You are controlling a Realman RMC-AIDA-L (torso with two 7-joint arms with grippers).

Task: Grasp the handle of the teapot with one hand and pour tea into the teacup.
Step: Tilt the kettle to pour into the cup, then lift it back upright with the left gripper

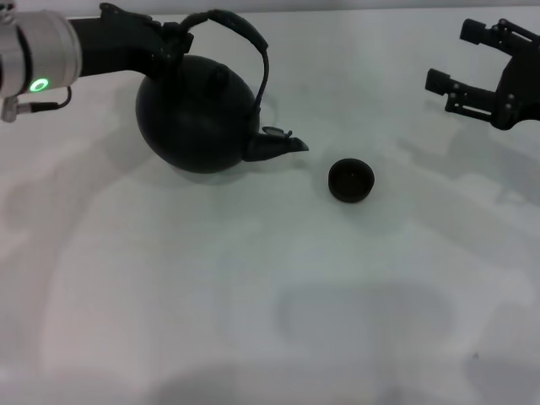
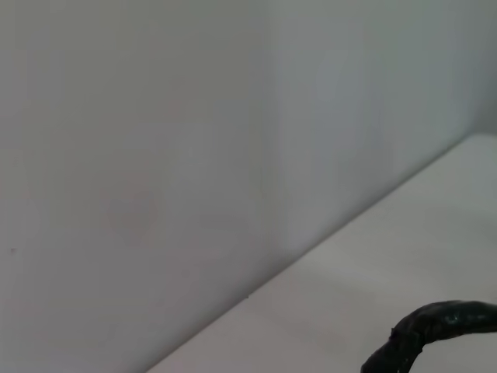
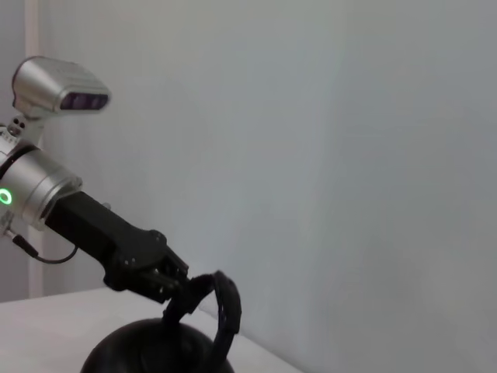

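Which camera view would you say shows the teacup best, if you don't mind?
The head view: the teacup sits in full sight on the table, just beyond the teapot's spout. Neither wrist view shows it at all.

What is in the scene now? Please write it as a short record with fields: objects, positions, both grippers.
teapot: held just above the table, tilted, spout toward the cup
handle: arched over the pot, held at its left end
cup: upright, just right of the spout, apart from it
left gripper: shut on the handle
right gripper: open, raised at far right, holding nothing
pouring: no stream visible
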